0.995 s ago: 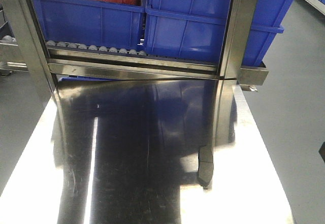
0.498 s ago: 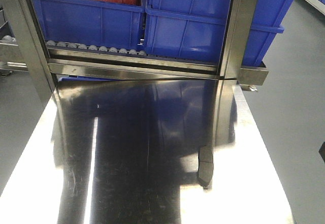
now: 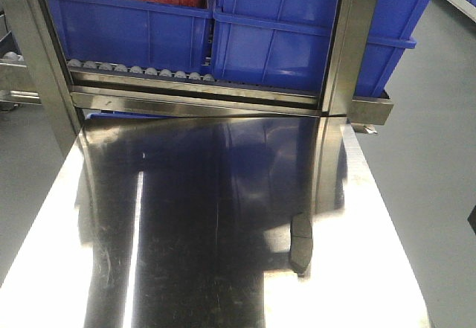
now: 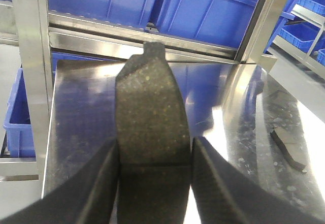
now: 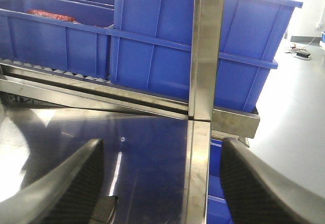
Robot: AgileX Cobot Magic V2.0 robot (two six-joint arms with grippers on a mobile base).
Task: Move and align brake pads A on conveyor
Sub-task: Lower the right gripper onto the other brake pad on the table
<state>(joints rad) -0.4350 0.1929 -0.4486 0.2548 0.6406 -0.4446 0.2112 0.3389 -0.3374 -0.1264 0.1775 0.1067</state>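
**Above the conveyor [image 3: 372,268]: one brake pad [image 4: 147,102] in the left claw [image 4: 155,152]**

The step in hand looks like the carry. The left claw is clamped on the brake pad, with its fingers pressing the two long edges right at the cross groove. The pad's end tab points to 12 o'clock, toward the roller rack [image 3: 134,69] and the blue bins [image 3: 282,38]. Its speckled broad face is turned to the wrist camera, and it appears to be lifted clear of the steel.

A second pad [image 3: 300,245] lies loose on the conveyor at about 4 o'clock from its centre in the front view. In the left wrist view it shows at 3 o'clock.

The right claw [image 5: 162,148] stands wide apart with nothing between its fingers. It faces the steel upright [image 5: 205,56] at 12 o'clock. A dark shape [image 5: 104,209] sits at 7 o'clock in that view (possibly another pad, though I cannot tell).

Only a dark bit of one arm shows in the front view, and the steel conveyor appears in all of the views. How far the pad has yet to travel still cannot be judged.

My reading is that the next move calls for swinging the left arm to the conveyor, lowering the pad flat and squaring it up. The claw should let go only once the pad rests. Held by its narrow edges, it could pivot if bumped.
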